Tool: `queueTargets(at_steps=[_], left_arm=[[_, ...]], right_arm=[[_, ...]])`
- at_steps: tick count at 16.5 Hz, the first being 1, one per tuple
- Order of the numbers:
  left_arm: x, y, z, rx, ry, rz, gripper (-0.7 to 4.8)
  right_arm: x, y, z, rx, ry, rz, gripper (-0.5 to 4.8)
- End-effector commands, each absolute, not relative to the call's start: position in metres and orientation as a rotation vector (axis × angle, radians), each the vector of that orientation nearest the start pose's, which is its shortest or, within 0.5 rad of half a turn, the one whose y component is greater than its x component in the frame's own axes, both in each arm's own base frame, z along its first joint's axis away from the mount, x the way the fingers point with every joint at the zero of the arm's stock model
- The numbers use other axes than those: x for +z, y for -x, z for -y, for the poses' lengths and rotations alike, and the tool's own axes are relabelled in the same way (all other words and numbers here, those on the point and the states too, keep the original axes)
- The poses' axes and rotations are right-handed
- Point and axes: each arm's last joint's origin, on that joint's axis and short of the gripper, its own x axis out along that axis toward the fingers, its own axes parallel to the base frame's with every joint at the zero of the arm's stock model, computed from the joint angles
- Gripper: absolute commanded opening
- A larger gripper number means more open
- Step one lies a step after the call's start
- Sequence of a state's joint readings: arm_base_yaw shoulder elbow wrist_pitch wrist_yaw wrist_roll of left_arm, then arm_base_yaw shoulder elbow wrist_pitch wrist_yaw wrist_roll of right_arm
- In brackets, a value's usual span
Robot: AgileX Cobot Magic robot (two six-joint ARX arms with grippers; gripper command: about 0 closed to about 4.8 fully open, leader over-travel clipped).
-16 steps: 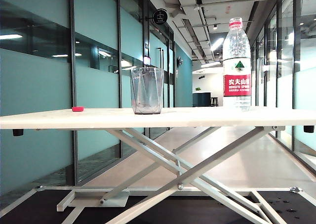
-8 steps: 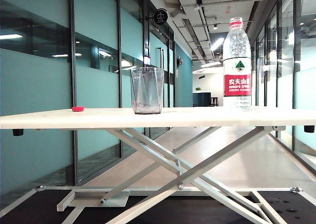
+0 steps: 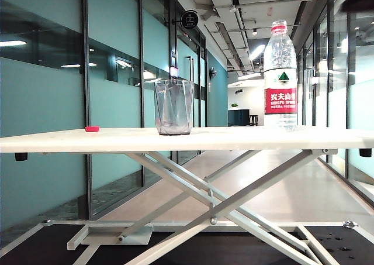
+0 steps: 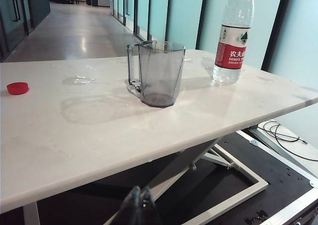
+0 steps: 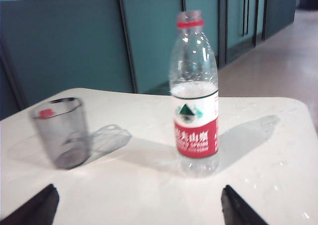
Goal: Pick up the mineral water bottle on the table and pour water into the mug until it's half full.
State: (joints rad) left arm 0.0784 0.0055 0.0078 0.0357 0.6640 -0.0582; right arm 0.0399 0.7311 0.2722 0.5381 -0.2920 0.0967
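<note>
In the right wrist view the right gripper (image 5: 136, 205) shows only its two dark fingertips (image 5: 35, 207), set wide apart with nothing between them, so the jaws stand open. Ahead of the gap between them, closer to one fingertip, the mineral water bottle (image 5: 194, 93) stands upright on the white table (image 5: 278, 150). It has a red ring at its open neck, and the water (image 5: 193, 168) is visible in it up to about the top of the label. Off to the other side of the jaws and a little farther off stands the mug (image 5: 62, 132), upright and apparently empty, well apart from the bottle.

The left wrist view shows what the right one does not show clearly: the mug's (image 4: 157, 72) handle, a loose red bottle cap (image 4: 18, 88) lying near the table (image 4: 74, 135) edge well away from both vessels, some drops spilled on the tabletop, and cables on the floor beyond. The left gripper (image 4: 138, 210) is only a dark blur below the table edge; its jaws are closed. The mug is nearer to it than the bottle (image 4: 233, 36).

The exterior view sees the mug (image 3: 173, 107), bottle (image 3: 280, 78), cap (image 3: 92, 128) and table (image 3: 187, 139) side-on, with a glass-walled corridor behind and neither gripper clearly in frame.
</note>
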Motion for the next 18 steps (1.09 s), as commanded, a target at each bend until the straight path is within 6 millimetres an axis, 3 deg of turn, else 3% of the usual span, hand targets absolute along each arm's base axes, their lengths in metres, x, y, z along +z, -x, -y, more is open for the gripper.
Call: queueTargets(at_steps=[1,6,10,15,18], left_arm=[[0.170,-0.092,0.011,-0.595,0.042,0.025,-0.05],[0.170,-0.092,0.011,-0.595,0.042,0.025,-0.05],[0.170,-0.092,0.011,-0.595,0.043,0.022,-0.05],[0.170,-0.092,0.011,-0.595,0.042,0.022,-0.05],[0.170,-0.092,0.011,-0.594,0.042,0.022,-0.05]], right_arm=[[0.241,-0.207,-0.018,0.397,-0.080,0.080,4.79],[0.225,-0.292,-0.022,0.444,-0.067,0.015,4.79],[0.206,-0.341,-0.024,0.461,-0.050,-0.030,4.79],[0.192,-0.387,-0.026,0.461,-0.050,-0.045,4.79],[0.188,-0.403,-0.027,0.458,-0.049,-0.040,4.79]])
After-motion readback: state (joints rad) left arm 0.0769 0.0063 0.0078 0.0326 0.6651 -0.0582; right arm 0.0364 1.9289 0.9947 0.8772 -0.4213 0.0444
